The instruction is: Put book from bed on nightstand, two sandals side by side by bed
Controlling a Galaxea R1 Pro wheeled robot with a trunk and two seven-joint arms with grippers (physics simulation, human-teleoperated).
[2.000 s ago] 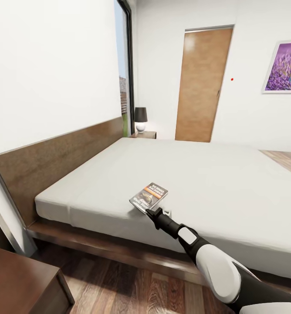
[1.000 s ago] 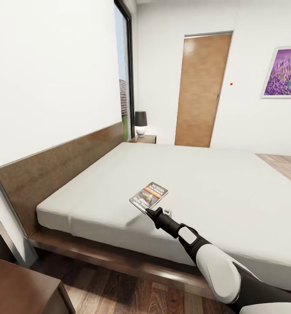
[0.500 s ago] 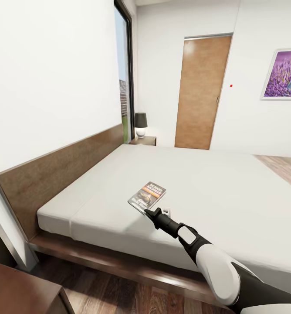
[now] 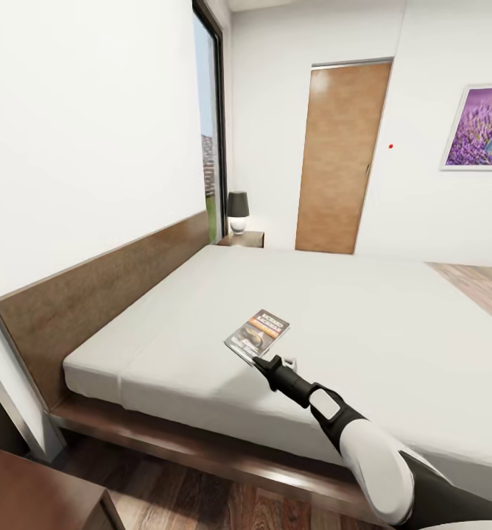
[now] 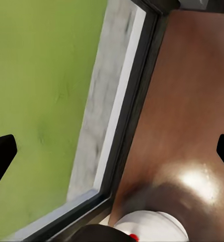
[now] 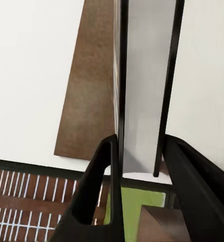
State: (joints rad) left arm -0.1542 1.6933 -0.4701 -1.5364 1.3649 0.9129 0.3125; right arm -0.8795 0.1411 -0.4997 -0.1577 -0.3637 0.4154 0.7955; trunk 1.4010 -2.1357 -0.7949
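Book is sitting clamped in your right gripper, held above the bed near its front edge, cover facing up and tilted. In the right wrist view the two dark fingers are pressing on either side of the book's near edge. One nightstand is standing at the bed's far corner beside the headboard, carrying a small lamp; another dark wooden top is lying just off the bed's near corner. Your left gripper is hanging with its fingertips spread wide, holding nothing, over glossy reddish-brown wood beside a window frame.
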